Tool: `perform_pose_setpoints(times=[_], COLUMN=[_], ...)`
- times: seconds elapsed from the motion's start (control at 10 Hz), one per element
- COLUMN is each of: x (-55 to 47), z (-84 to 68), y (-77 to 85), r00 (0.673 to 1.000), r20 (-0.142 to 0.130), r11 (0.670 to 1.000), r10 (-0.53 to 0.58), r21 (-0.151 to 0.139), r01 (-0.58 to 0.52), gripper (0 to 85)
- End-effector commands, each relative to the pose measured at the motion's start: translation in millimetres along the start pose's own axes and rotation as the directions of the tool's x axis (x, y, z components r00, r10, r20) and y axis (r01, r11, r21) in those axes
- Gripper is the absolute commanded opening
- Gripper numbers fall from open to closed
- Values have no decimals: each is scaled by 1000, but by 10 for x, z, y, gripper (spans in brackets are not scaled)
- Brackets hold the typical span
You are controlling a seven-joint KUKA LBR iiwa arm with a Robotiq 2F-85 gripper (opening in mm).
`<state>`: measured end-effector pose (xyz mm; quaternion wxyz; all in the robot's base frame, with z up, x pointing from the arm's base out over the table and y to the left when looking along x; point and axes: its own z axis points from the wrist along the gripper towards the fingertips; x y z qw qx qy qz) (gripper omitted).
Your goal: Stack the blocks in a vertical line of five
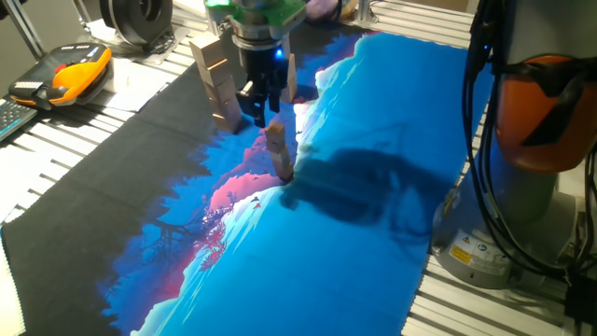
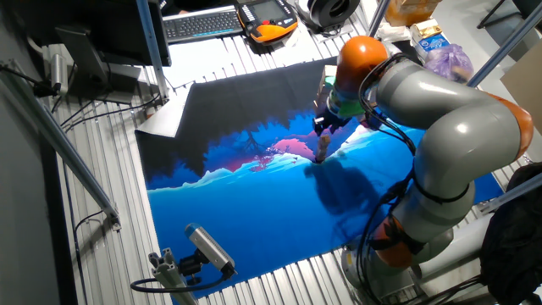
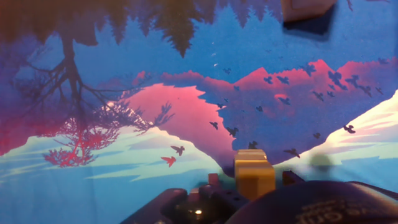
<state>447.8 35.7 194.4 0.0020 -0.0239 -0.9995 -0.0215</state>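
A short stack of small tan blocks [image 1: 278, 154] stands on the pink and blue part of the mat; the same stack [image 2: 322, 151] shows in the other fixed view. My gripper [image 1: 265, 114] hangs directly over it, fingertips a little above the stack's top. In the hand view the top block [image 3: 254, 175] sits low in the middle between dark fingertips [image 3: 214, 182], with a thin gap showing on its right. The gripper [image 2: 324, 129] looks open above that block. How many blocks the stack holds is not clear.
A taller tower of larger pale wooden blocks [image 1: 216, 79] stands just behind-left of the gripper, and another pale block [image 3: 308, 7] shows at the hand view's top edge. The printed mat [image 1: 373, 140] covers the slatted table. An orange pendant [image 1: 65, 75] lies far left.
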Motion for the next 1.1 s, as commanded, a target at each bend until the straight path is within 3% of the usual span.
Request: perform_pose_setpoints(times=[0.0, 0.1, 0.5, 0.7, 1.0], x=[-4, -23, -17, -32, -57], z=[-10, -16, -11, 3, 21], y=[21, 24, 109, 122, 141], r00=[1000, 999, 998, 997, 996], r20=[-4, -26, -31, -44, -51], r11=[1000, 999, 999, 998, 997], r10=[-10, -38, -50, -64, -76], r21=[0, -12, -12, -30, -33], r01=[10, 38, 50, 62, 75], gripper=[170, 0, 0, 0, 0])
